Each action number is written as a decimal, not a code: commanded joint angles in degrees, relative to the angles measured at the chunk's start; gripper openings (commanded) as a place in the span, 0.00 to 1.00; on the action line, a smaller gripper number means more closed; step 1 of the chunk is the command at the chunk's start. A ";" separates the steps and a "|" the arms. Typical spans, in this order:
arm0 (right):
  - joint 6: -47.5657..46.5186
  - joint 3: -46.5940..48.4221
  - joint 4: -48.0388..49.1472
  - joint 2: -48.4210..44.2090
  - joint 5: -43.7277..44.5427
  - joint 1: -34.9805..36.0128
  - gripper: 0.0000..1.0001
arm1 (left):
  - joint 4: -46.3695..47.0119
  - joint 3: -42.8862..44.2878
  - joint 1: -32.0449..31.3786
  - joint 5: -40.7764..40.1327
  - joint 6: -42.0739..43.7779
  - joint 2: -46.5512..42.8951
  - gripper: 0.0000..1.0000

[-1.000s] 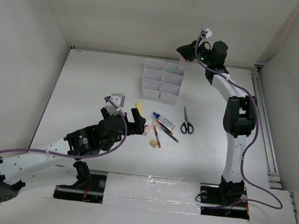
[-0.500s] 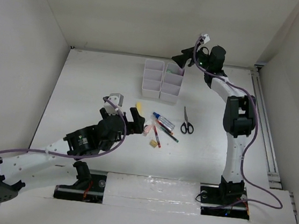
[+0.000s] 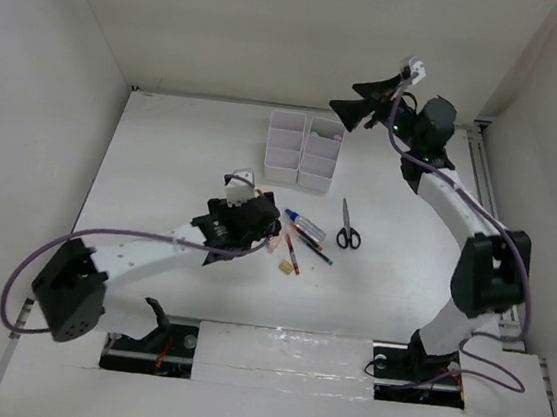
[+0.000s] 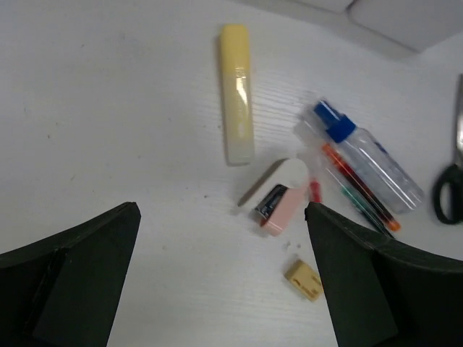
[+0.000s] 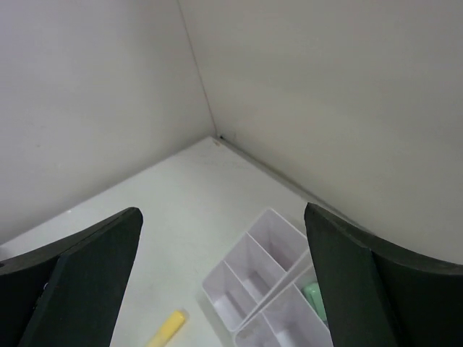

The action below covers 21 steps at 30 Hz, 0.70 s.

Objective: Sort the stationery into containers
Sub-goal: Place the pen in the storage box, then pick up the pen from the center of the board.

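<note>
The white organizer tray [image 3: 303,151] stands at the back middle of the table. Its far right compartment holds a green highlighter [image 5: 313,296]. My right gripper [image 3: 357,97] hangs open and empty, high above the tray's [image 5: 268,289] far end. My left gripper [image 3: 257,224] is open and low over the loose stationery. In the left wrist view a yellow highlighter [image 4: 237,94], a pink stapler [image 4: 282,206] and a yellow eraser [image 4: 303,280] lie ahead of the spread fingers. A blue-capped bottle [image 4: 358,163] and pens [image 4: 354,191] lie to the right, with scissors [image 3: 348,232] beyond.
White walls enclose the table on the back and both sides. The pens [image 3: 299,246] and yellow eraser [image 3: 283,266] lie close together right of my left gripper. A rail runs along the right edge [image 3: 500,254].
My right gripper has opened, letting go of the purple highlighter over the tray, and pulled up and to the right. My left arm has come down over the yellow highlighter.
</note>
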 commanded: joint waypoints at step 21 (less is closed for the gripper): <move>-2.87 -22.19 -9.52 -33.75 11.12 10.63 1.00 | 0.74 15.50 11.44 7.31 -1.02 32.30 0.75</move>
